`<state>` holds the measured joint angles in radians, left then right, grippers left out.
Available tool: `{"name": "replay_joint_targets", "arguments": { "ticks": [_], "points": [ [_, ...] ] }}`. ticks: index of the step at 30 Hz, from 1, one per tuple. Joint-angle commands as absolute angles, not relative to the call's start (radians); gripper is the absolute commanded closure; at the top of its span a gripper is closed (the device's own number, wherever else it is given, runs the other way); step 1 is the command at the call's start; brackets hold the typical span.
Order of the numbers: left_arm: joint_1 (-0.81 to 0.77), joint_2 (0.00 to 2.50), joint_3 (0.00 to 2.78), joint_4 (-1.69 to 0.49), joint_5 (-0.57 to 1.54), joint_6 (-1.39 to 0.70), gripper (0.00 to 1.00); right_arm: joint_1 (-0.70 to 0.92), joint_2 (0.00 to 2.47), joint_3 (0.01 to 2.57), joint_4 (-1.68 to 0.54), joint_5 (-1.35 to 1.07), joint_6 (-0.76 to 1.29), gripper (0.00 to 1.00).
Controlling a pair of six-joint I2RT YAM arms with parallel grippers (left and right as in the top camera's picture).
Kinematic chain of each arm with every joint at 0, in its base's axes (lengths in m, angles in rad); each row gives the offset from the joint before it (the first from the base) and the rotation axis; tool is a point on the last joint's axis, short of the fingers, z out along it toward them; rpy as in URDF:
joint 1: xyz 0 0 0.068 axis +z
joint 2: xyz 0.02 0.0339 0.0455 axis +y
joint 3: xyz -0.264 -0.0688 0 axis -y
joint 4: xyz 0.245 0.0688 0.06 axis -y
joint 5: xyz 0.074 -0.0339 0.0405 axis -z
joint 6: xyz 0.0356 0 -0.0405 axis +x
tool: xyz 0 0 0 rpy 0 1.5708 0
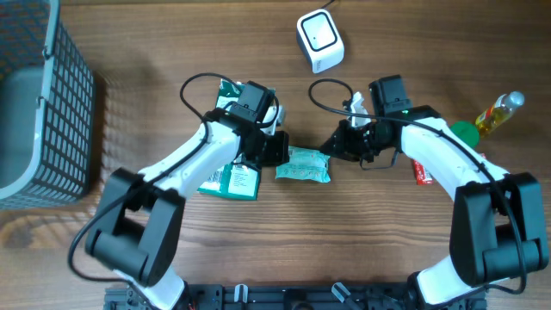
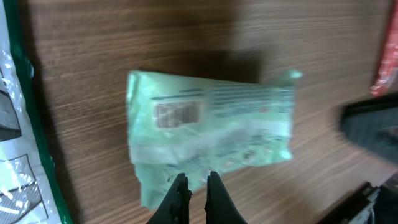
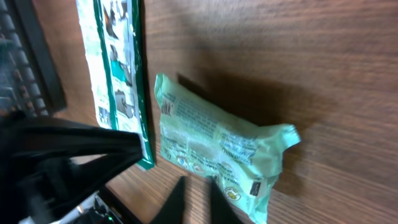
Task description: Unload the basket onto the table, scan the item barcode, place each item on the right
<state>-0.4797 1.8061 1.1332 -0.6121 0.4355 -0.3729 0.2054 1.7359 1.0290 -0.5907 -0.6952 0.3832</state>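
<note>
Two robot arms converge on a pale green packet (image 1: 303,164) lying flat at the middle of the table (image 1: 413,258), with the white scanner (image 1: 320,40) standing well apart at the far side. The left gripper (image 2: 195,186) is clenched with its tips over the packet's edge. Whether it actually pinches the film cannot be told. The right gripper (image 3: 198,193) is also clenched, its tips just short of the packet's other end and grasping nothing visible.

The left arm reaches in from the near left, forearm angled toward the centre and wrist bent down over the packet's left end. The right arm mirrors it from the near right, elbow out and wrist turned left.

The barcode (image 2: 178,114) faces up near one end, so the step in hand looks like securing a hold. It would go best with a grip on the seam, clear of the code. The soft pouch should be kept taut so the code lies flat, then tilted toward the scanner.
</note>
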Motion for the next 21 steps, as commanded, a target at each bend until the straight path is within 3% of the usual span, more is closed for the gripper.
{"name": "replay_joint_targets", "arguments": {
  "ticks": [1, 13, 21],
  "points": [
    [-0.483, 1.883, 1.123, -0.609, 0.426, -0.401, 0.96, 0.206, 1.728, 1.035, -0.561, -0.686, 0.369, 0.96],
    [-0.483, 1.931, 1.123, -0.608, 0.425, -0.401, 0.96, 0.238, 1.732, 0.800, -0.196, -0.674, 0.640, 0.96],
    [-0.483, 1.931, 1.123, -0.625, 0.347, -0.400, 0.96, 0.238, 1.737, 0.730, -0.231, -0.318, 0.850, 0.96]
  ]
}}
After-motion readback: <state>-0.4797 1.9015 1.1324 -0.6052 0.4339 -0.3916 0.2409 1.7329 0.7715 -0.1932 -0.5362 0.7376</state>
